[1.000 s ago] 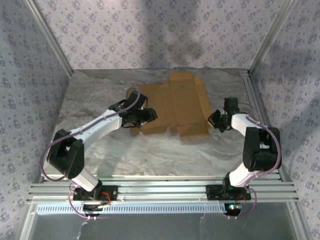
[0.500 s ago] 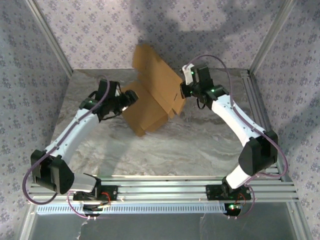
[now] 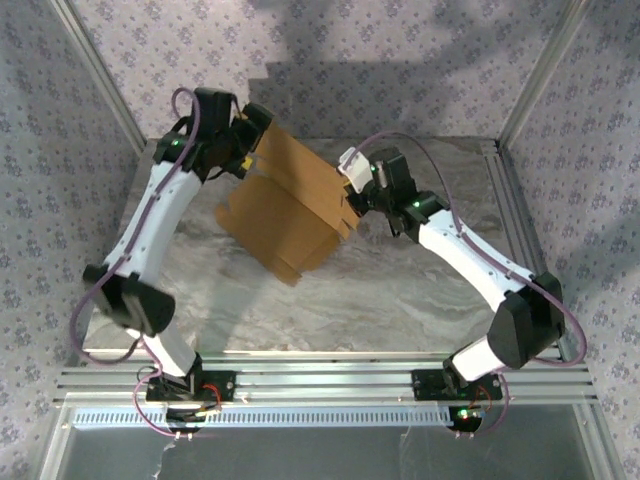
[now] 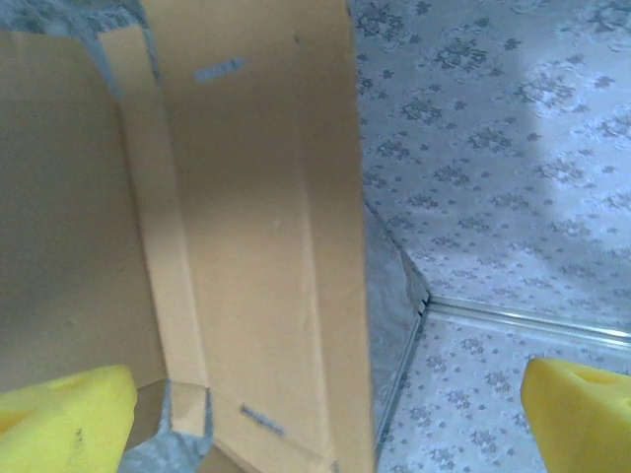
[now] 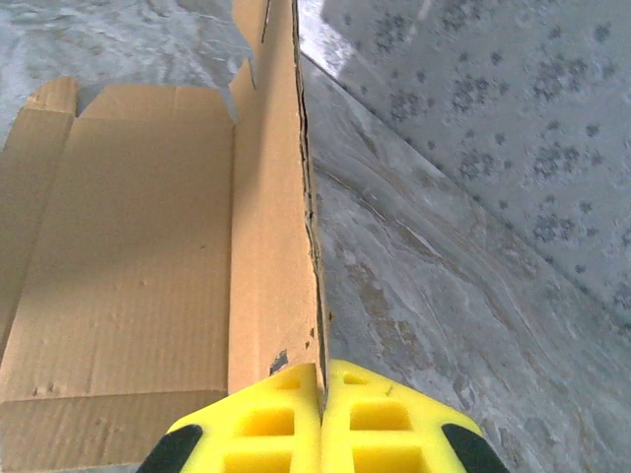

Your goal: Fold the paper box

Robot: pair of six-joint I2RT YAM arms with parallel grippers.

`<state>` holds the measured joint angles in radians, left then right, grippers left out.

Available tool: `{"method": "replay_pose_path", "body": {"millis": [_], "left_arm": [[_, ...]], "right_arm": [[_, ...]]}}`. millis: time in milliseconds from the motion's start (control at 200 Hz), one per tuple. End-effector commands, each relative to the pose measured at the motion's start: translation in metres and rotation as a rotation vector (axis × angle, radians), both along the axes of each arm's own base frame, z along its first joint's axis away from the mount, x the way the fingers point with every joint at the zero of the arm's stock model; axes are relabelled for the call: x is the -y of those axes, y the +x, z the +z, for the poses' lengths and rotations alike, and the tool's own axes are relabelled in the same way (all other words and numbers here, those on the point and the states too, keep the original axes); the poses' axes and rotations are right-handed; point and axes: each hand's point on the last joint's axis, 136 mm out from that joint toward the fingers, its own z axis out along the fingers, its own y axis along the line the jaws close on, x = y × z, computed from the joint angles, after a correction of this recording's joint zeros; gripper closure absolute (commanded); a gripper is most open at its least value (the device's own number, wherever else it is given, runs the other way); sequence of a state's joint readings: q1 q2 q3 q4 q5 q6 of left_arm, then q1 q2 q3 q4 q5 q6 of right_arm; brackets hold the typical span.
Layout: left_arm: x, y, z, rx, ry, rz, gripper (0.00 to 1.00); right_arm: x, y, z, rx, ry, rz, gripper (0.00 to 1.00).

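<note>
Marble bench (image 3: 400, 290). Our right tool (image 5: 322, 379) pinches the box (image 3: 290, 210), likely light and floppy, by its edge; left tool (image 4: 320, 414) gapes empty.

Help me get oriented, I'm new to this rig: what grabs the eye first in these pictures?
The brown box stands out, tilted up over the middle of the table. The right gripper is shut on its right edge, yellow pads pressed together on the cardboard. The left gripper stands wide open at the box's far left corner, gripping nothing.
</note>
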<state>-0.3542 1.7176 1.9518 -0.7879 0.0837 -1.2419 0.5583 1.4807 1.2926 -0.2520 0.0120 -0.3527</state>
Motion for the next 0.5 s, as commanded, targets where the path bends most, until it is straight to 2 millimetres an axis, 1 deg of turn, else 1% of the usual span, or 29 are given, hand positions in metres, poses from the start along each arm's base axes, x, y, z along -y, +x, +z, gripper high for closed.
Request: {"method": "replay_pose_path", "body": {"millis": [0,110,210,305,370,445,500], "left_arm": [[0.003,-0.002,-0.030,-0.168,0.013,0.011,0.00],[0.003,0.012,-0.039,-0.188,0.038,0.032,0.01],[0.005,0.024,-0.050,-0.208,0.047,0.039,0.06],[0.005,0.028,-0.063,-0.247,0.072,0.040,0.21],[0.000,0.024,-0.071,-0.277,0.095,0.051,0.34],[-0.007,0.020,-0.078,-0.301,0.110,0.067,0.50],[-0.009,0.018,-0.080,-0.302,0.104,0.073,0.58]], "right_arm": [[-0.006,-0.008,0.030,0.124,-0.008,0.049,1.00],[-0.011,-0.015,0.028,0.137,-0.034,0.077,1.00],[-0.013,-0.019,0.027,0.139,-0.038,0.093,1.00],[-0.012,-0.023,0.027,0.151,-0.040,0.098,1.00],[-0.009,-0.021,0.025,0.154,-0.042,0.088,1.00],[-0.006,-0.016,0.026,0.166,-0.037,0.077,1.00],[-0.004,-0.011,0.027,0.167,-0.032,0.066,1.00]]}}
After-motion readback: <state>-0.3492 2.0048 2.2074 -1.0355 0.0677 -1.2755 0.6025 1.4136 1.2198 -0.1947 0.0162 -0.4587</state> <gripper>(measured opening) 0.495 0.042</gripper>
